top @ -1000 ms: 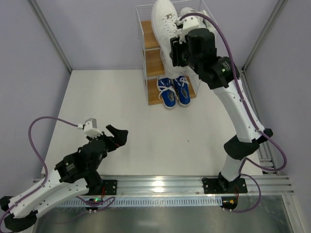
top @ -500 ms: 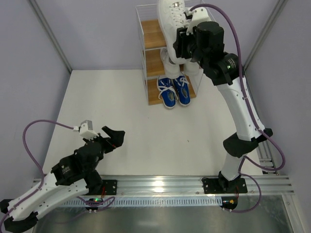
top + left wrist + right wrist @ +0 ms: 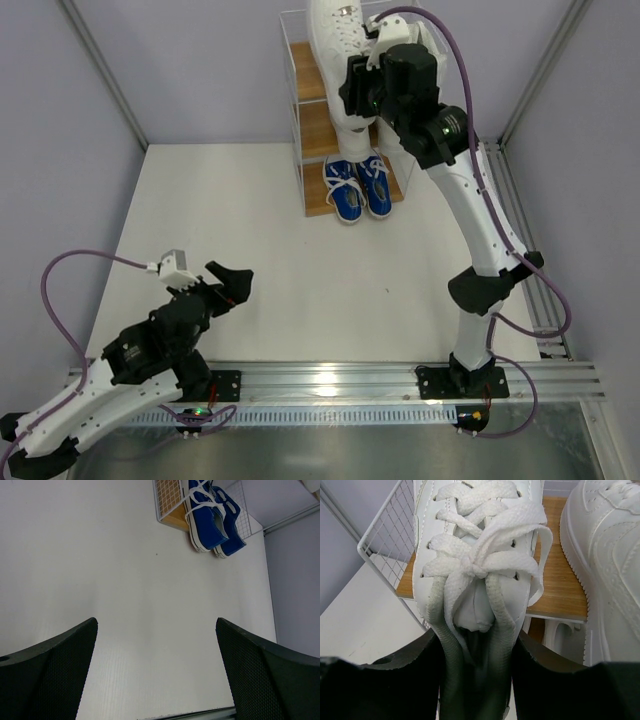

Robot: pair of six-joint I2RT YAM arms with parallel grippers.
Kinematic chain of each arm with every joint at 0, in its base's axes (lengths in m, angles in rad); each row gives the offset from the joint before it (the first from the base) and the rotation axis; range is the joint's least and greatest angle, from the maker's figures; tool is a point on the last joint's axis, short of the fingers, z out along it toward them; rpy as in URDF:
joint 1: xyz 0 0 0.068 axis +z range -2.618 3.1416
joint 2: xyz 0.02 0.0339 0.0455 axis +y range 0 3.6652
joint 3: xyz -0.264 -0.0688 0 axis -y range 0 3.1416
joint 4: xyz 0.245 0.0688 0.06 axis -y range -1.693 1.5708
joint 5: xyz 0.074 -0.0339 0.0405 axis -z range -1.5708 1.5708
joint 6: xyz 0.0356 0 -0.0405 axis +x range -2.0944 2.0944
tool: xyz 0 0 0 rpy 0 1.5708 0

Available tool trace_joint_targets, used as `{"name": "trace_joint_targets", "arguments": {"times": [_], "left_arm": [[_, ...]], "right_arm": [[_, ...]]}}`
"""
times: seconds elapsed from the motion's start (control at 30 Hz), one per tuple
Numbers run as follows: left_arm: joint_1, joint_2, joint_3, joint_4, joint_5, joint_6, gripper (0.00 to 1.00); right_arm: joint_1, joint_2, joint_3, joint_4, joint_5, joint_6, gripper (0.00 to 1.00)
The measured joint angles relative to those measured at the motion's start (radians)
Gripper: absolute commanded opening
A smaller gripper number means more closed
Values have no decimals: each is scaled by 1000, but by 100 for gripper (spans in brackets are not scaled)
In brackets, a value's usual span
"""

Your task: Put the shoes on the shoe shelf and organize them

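The right arm is stretching farther in over the shoe shelf, its elbow drawing closer to the rack. The right gripper is swinging the white shoe back toward the left side of the top board, with the toe now running off the upper edge of the overhead view. The left gripper is easing back toward its base, its purple cable drooping lower.

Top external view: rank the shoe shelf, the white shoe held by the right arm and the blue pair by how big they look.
1. shoe shelf: largest, spanning all three tiers.
2. white shoe: next, though it sits high, nearer the camera, which inflates it.
3. blue pair: smallest, on the bottom board.
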Motion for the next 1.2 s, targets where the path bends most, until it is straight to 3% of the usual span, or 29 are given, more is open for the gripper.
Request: {"name": "trace_joint_targets", "arguments": {"times": [0.17,0.2,0.27,0.43,0.53,0.87,1.2], "left_arm": [[0,-28,0,-23,-12,0,100],[0,-35,0,-27,-14,0,100],[0,-50,0,-36,-19,0,100],[0,-69,0,-47,-33,0,100],[0,-69,0,-51,-34,0,100],[0,-71,0,-66,-40,0,100],[0,-97,0,-97,-51,0,100]], "right_arm": [[2,32,8,12,12,8,6],[2,32,11,13,13,10,13],[2,32,13,14,14,13,17],[2,33,13,14,16,15,47],[2,33,13,16,13,18,61],[2,33,27,102,-10,18,78],[2,-8,48,231,-26,19,78]]}}
